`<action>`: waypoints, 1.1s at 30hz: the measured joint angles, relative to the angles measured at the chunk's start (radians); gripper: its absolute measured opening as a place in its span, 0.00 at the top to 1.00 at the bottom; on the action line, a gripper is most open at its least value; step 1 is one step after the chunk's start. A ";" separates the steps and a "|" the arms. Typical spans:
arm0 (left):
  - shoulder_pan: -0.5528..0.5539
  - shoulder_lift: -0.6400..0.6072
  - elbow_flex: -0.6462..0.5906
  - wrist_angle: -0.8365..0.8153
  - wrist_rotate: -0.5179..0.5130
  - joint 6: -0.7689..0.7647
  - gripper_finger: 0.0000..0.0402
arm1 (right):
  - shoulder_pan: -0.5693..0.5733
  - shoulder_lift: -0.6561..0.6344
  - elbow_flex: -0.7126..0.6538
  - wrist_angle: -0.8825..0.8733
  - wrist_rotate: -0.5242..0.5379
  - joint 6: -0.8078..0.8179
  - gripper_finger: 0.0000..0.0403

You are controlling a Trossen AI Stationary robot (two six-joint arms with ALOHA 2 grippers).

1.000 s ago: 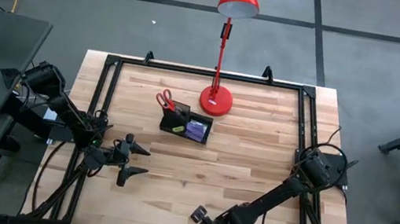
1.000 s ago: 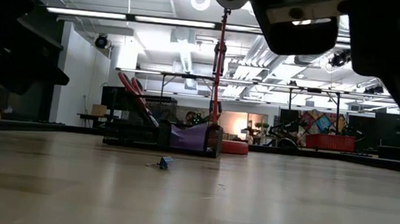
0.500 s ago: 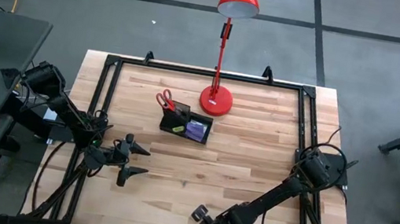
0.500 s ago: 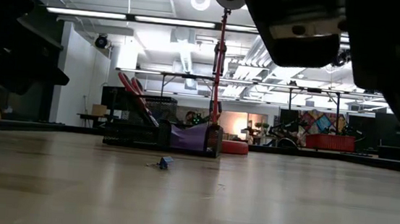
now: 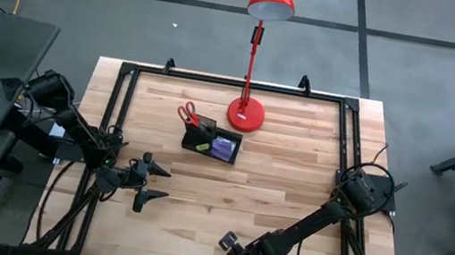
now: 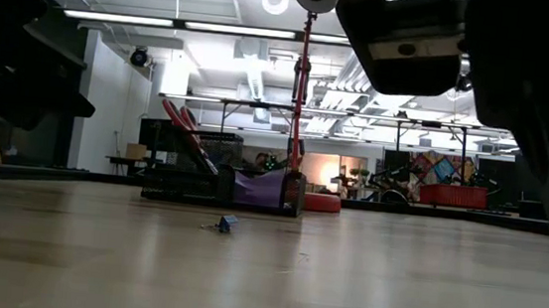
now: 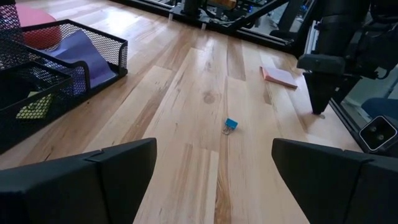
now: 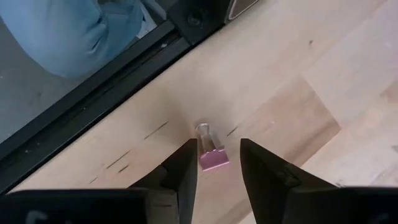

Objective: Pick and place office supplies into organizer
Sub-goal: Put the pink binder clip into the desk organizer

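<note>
The black mesh organizer stands at mid-table and holds red-handled scissors, a purple pad and a small yellow piece. A tiny blue clip and a pink sticky-note pad lie on the bare wood. My right gripper points down at the table's near edge. In the right wrist view its fingers stand open on either side of a small pink clip that lies on the table. My left gripper waits open at the left, holding nothing.
A red desk lamp's base stands just behind the organizer, its stem rising over the table. A black frame rail runs along the near edge close to my right gripper, with blue cloth beyond it. Bare wood lies between the organizer and the near edge.
</note>
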 joint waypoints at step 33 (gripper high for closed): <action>0.000 0.000 0.000 0.000 0.000 0.000 0.22 | -0.006 0.032 0.003 -0.009 -0.019 -0.022 0.90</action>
